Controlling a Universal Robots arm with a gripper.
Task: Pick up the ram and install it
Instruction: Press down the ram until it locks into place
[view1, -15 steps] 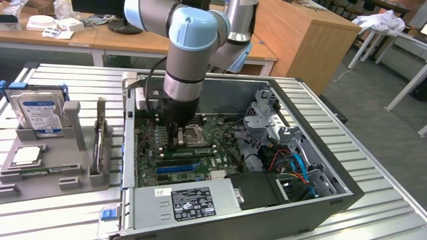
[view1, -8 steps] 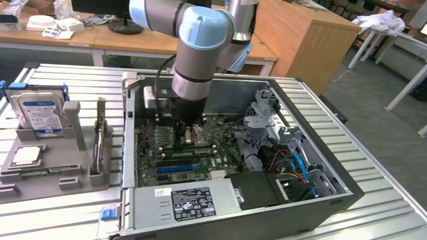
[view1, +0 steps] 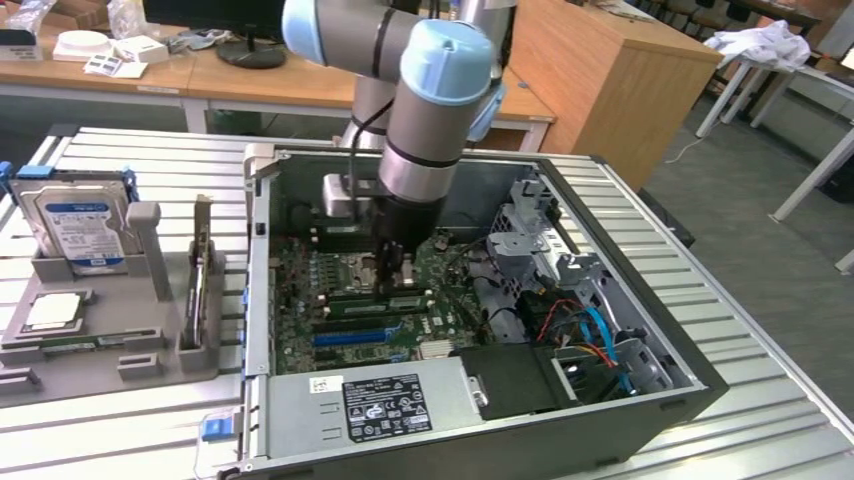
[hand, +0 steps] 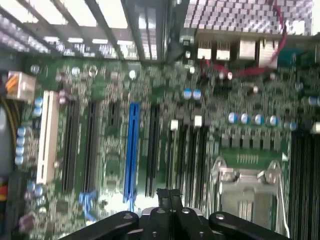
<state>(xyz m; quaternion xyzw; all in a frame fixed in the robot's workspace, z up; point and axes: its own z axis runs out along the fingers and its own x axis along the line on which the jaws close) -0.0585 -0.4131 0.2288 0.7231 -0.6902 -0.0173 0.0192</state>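
On the slatted metal table (view1: 747, 330), an open computer case (view1: 254, 260) lies on its side, taking up most of the middle of the exterior view. The robot arm (view1: 427, 130) reaches down into it from above. Its wrist hangs over the green motherboard (view1: 447, 300) that lines the floor of the case. Toward the exterior view's left, just beside the case, stands a grey parts holder (view1: 147, 345). A blue-labelled hard drive (view1: 78, 225) leans upright in its far end. A long, thin board stands on edge in a slot along the holder's near side. It appears to be the ram (view1: 200, 285), though its face is turned too far away to be sure. It sits outside the case, well apart from the arm. A small square processor (view1: 54, 310) lies flat in the holder below the drive. The gripper (view1: 395, 288) hangs low over the board near the processor socket (hand: 245, 187) and the blue expansion slot (hand: 132, 150). In the wrist view its black fingers (hand: 163, 197) are pressed tight together with nothing between them.
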